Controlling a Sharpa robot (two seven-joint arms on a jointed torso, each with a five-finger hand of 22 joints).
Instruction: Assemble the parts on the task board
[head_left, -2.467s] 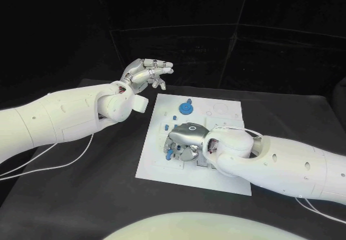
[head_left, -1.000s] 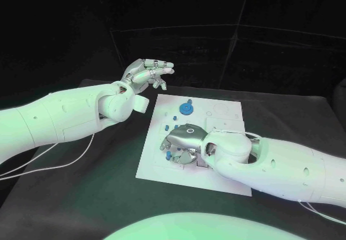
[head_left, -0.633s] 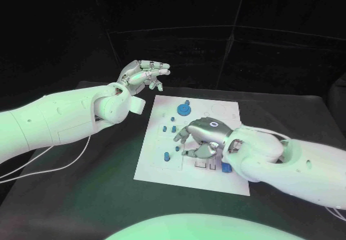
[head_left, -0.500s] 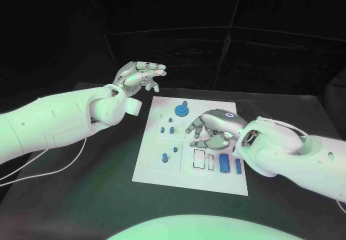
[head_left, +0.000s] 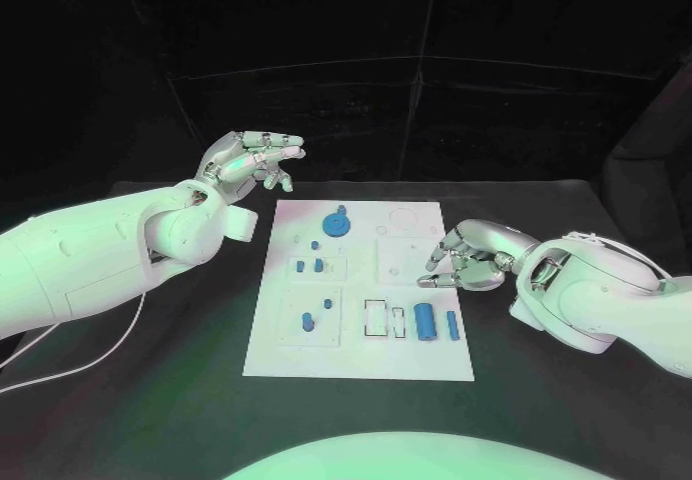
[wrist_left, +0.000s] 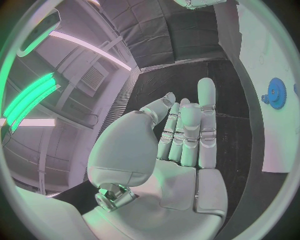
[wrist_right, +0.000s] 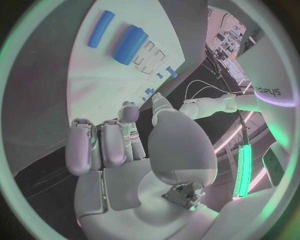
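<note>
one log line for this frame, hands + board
left hand: raised, empty | right hand: curled, empty, at board edge | task board: some blue parts seated

text: "sharpa" | on: white body (wrist_right: 265, 75) | right wrist view

Both hands sit off the task board (head_left: 361, 350), its top unobstructed.

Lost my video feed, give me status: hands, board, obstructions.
Left hand raised off-board, empty. Right hand curled at the task board edge, empty. Blue parts on board, unobstructed.
</note>
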